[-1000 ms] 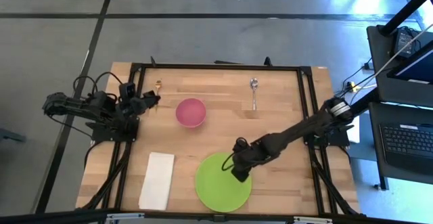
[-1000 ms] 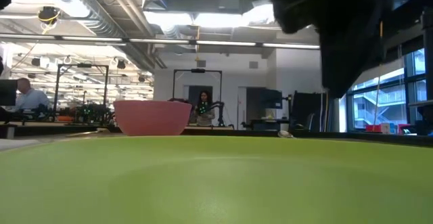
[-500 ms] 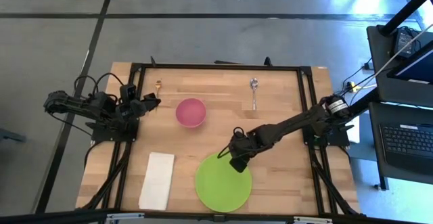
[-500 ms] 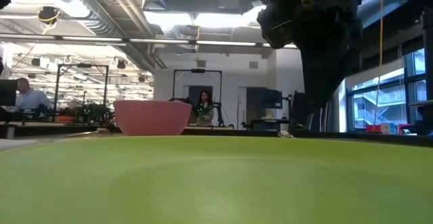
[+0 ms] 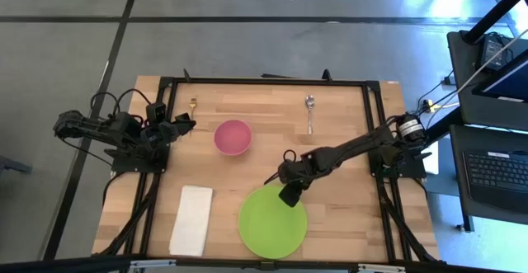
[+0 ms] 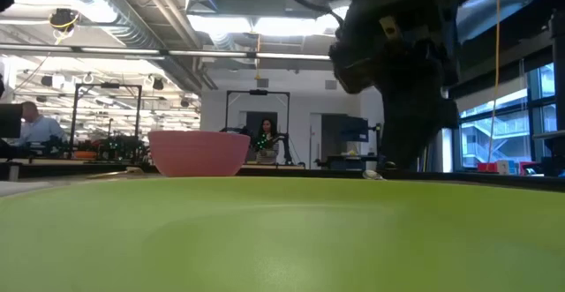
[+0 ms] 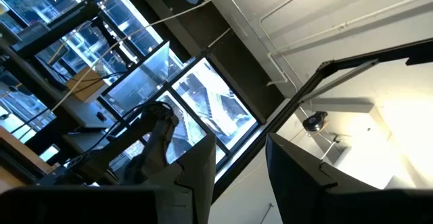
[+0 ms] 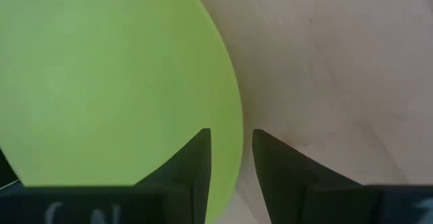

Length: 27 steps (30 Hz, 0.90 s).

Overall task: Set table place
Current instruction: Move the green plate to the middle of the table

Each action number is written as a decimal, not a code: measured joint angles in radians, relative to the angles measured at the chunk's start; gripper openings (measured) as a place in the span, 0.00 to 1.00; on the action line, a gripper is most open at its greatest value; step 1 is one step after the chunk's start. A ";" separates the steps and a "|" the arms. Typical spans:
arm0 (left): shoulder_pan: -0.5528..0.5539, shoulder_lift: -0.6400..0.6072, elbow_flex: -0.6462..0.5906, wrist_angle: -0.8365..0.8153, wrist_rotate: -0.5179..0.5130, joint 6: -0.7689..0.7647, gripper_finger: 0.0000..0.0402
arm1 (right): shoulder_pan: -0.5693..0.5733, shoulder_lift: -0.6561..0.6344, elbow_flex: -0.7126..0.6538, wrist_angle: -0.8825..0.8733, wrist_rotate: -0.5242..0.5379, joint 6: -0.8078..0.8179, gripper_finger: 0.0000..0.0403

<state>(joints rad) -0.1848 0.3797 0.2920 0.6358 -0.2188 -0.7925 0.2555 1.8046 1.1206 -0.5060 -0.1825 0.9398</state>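
Overhead: right gripper (image 5: 288, 194) hangs over the far rim of the lime-green plate (image 5: 272, 222), which lies at the table's (image 5: 346, 141) near edge. Pink bowl (image 5: 233, 136) sits beyond, spoon (image 5: 309, 111) and gold-tipped utensil (image 5: 192, 105) near the far edge, napkin (image 5: 191, 218) left of the plate. Left gripper (image 5: 183, 123) waits at the left side, beside the utensil.

Low view: plate fills the foreground, bowl (image 6: 198, 153) behind, dark arm above right.

Left wrist: fingers (image 7: 196, 176) parted, holding nothing, pointed at the ceiling.

Right wrist: fingers (image 8: 196, 166) slightly parted and empty, above the plate's (image 8: 101, 75) rim.
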 joint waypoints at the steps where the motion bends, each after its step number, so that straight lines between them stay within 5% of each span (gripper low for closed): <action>1: 0.000 0.000 0.000 0.000 0.000 0.000 0.31 | -0.004 0.000 -0.012 0.014 -0.008 0.000 0.28; 27: 0.000 0.000 0.000 0.001 -0.056 0.018 0.31 | -0.023 0.002 -0.080 0.122 -0.048 -0.006 0.28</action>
<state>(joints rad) -0.1848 0.3794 0.2920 0.6365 -0.2752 -0.7742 0.2329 1.8065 1.0405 -0.3836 -0.2310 0.9337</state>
